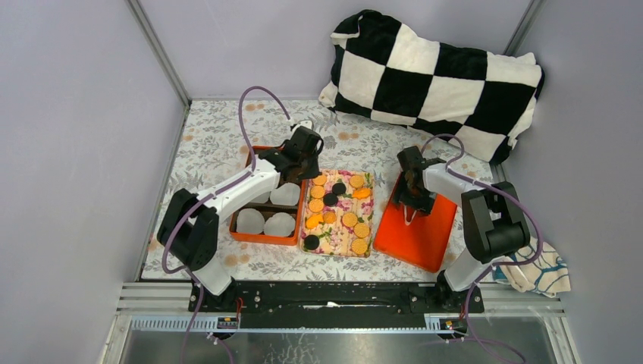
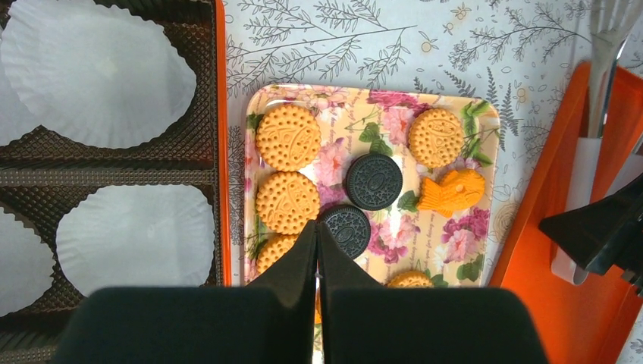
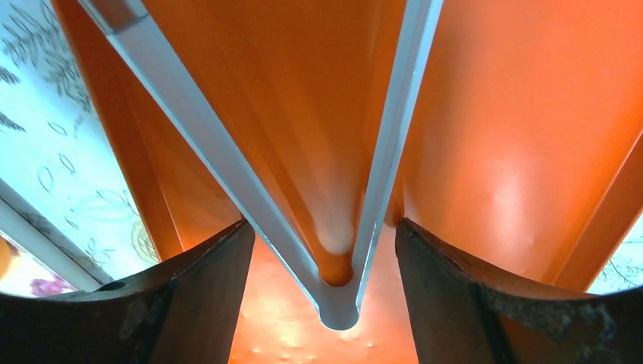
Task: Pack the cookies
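Note:
Cookies (image 1: 349,219), golden rounds and a few black ones, lie on the floral tray (image 1: 339,253) between my arms. The left wrist view shows a golden cookie (image 2: 287,136), a black one (image 2: 373,182) and an orange fish-shaped one (image 2: 453,191). My left gripper (image 2: 317,227) is shut and empty, hovering over the tray's edge beside the box. My right gripper (image 3: 322,224) is open low over an orange lid (image 3: 500,152). Metal tongs (image 3: 337,307) rest on the lid, their joined end between the fingers.
An orange box (image 1: 265,238) with white paper cups (image 1: 250,221) in brown compartments stands left of the tray. A black-and-white checkered pillow (image 1: 436,76) lies at the back right. A striped cloth (image 1: 542,273) sits by the right arm's base. Grey walls close in both sides.

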Available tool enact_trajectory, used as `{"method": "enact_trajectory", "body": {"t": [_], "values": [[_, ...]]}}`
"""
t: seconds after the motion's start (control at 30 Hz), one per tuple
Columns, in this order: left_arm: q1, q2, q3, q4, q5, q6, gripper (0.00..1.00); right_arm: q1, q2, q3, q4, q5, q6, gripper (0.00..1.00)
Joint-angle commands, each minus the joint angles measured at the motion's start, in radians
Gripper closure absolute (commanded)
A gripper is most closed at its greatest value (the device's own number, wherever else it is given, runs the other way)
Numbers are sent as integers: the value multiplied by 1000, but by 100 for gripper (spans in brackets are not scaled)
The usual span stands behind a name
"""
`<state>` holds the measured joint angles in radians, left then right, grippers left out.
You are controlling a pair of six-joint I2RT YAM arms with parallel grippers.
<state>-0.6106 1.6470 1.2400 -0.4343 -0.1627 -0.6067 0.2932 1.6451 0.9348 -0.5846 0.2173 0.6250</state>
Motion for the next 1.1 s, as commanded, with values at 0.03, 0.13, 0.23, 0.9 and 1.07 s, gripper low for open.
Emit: {"method": "enact_trajectory", "body": {"t": [0.03, 0.13, 0.23, 0.9, 1.07], "values": [[-5, 27, 11, 42, 8, 26, 100, -22, 92, 25, 75, -3, -19, 23], [-5, 30, 10, 42, 11, 26, 100, -22, 123, 37, 67, 20, -20, 22], [-5, 37, 9, 43, 14, 24, 100, -22, 97, 42, 65, 64, -18, 19], [-4, 75, -12, 98, 101, -10, 100, -85, 166, 235, -3, 103, -68, 16], [-5, 77, -17, 101, 105, -10, 100, -87, 184, 240, 5, 110, -62, 16]]}}
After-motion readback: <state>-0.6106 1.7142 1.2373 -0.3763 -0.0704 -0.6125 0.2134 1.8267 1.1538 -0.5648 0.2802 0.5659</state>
